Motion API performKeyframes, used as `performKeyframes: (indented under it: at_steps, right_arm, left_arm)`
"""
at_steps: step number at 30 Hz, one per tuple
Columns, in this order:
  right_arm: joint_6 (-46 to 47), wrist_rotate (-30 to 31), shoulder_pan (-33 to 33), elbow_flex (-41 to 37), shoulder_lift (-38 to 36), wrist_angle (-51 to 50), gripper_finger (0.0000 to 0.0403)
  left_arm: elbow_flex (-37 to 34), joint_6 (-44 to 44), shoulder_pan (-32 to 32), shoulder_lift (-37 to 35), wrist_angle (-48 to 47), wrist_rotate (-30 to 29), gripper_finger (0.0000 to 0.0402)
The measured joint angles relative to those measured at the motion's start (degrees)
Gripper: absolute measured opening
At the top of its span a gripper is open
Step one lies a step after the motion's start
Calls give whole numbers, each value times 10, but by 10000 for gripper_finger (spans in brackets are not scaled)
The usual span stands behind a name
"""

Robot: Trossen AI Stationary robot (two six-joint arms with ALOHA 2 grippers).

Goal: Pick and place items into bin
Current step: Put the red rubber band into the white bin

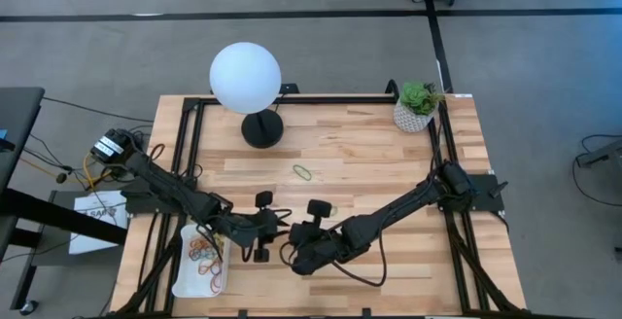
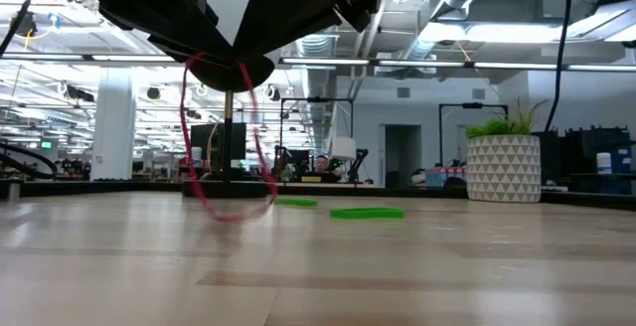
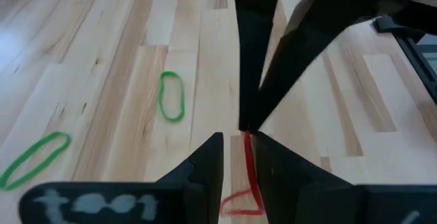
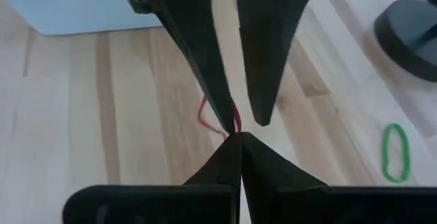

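Low view: dark arms hide where the red band [image 2: 227, 137] is gripped.

High view: overhead, straight down, far enough to take in the whole surface [image 1: 369, 163], both arms and floor around. Low view: at surface height, level across the boards into the room behind, very close to a red band [image 2: 224, 137] hanging from dark arm parts overhead. Left wrist view: looks past its own fingers [image 3: 205, 166] down at the boards, close. Right wrist view: same kind, from the opposite side, close. Both wrist views share the red band and each other's fingers. High and low views share the plant pot [image 1: 413, 117].
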Motion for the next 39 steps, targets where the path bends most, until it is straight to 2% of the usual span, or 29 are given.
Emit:
performKeyframes:
  at_steps: [7,15,22,33,39]
  right_arm:
    - [0,15,-1,0,-1,4,0]
    - [0,12,0,0,-1,3,1]
    - [19,6,0,0,-1,0,5]
    - [47,-9,0,0,-1,-14,91]
    - [47,-28,0,0,-1,-31,115]
  left_arm:
    - [0,9,0,0,-2,-9,68]
    - [0,33,0,0,-2,-12,6]
    - [0,34,0,0,-2,-12,2]
    - [0,36,-1,0,0,-14,0]
    - [0,36,-8,0,-21,-16,0]
